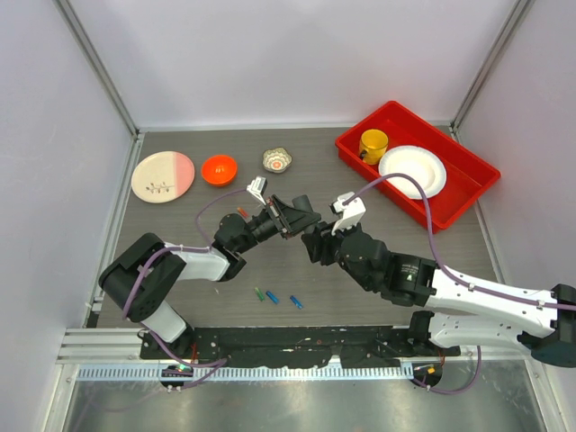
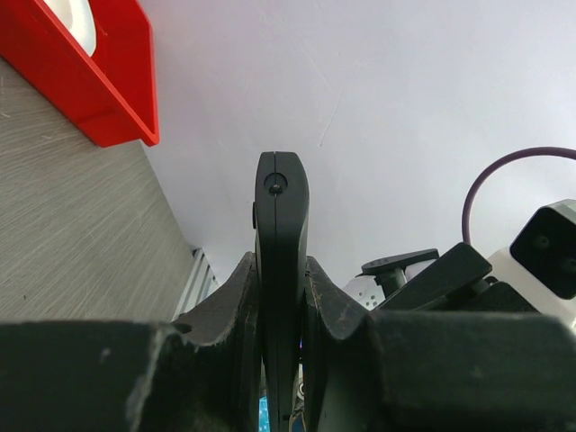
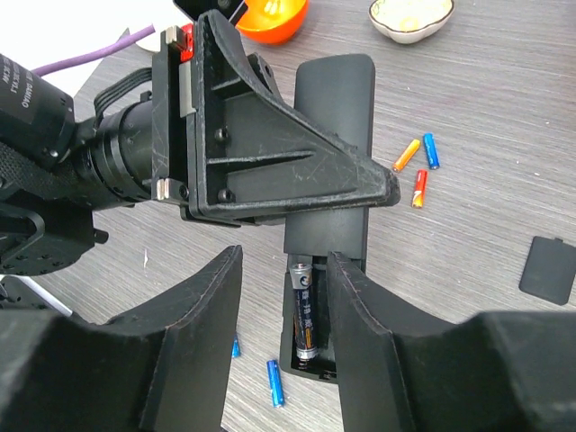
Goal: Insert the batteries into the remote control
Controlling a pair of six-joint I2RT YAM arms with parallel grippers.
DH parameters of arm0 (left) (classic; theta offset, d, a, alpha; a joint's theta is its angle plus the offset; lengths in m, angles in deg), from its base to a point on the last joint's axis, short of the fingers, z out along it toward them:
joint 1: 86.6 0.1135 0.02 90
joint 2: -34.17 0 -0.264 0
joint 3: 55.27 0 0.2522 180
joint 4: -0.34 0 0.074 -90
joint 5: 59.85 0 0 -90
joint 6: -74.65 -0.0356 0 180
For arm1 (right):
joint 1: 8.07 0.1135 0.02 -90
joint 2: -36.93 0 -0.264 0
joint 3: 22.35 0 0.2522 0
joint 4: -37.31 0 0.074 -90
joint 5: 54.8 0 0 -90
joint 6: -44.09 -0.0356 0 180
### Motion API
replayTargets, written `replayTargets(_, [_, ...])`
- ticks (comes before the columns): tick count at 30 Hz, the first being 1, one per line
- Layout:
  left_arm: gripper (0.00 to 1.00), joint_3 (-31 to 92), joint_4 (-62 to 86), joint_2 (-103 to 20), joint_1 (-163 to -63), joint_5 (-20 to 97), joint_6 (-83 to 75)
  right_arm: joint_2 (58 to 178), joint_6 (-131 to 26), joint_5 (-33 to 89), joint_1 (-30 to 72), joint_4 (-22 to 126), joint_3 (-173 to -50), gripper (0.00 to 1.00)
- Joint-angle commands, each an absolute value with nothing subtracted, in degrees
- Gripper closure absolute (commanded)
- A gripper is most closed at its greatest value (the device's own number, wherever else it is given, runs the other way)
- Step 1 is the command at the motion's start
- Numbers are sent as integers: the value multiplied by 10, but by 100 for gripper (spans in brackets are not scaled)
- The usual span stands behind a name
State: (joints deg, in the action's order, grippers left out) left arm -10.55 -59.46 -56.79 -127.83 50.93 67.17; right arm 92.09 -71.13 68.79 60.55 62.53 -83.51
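The remote control (image 3: 328,117) is held off the table near its middle, pinched across its waist by the left gripper (image 2: 281,265), whose fingers press flat on both faces. In the left wrist view it shows only edge-on, pointing to 12 o'clock. Its open recess at the 6 o'clock end holds one dark battery (image 3: 304,315); the slot beside that is shadowed and hard to read. The right gripper (image 3: 286,270) is partly open, one finger on each side of the recess end, touching nothing that I can see. Both forearms reach inward and meet over the table's centre, so the overhead view hides the remote. Loose batteries (image 1: 272,298), green and blue, lie at 6 o'clock of the grippers; more, orange and blue (image 3: 419,171), lie at 3 o'clock of the remote, and a flat black squarish piece (image 3: 549,270) lies beyond them.
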Motion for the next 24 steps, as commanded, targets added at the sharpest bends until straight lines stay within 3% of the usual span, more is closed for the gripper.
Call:
replayTargets(1, [100,-98,-746,-549,-1280,513,674,925,-705,706,607,616,-867,52])
replayTargets(12, [100,-99,-746,-555,-1279,510,666,861,-726,701,607,635,-877,37])
replayTargets(16, [100,-93,-745,-550,-1276,508,664,816,-776,707,606,648,-861,25])
replayTargets(24, [100,-82,-746,-530,-1266,517,661,784,-850,657,587,666,-827,20])
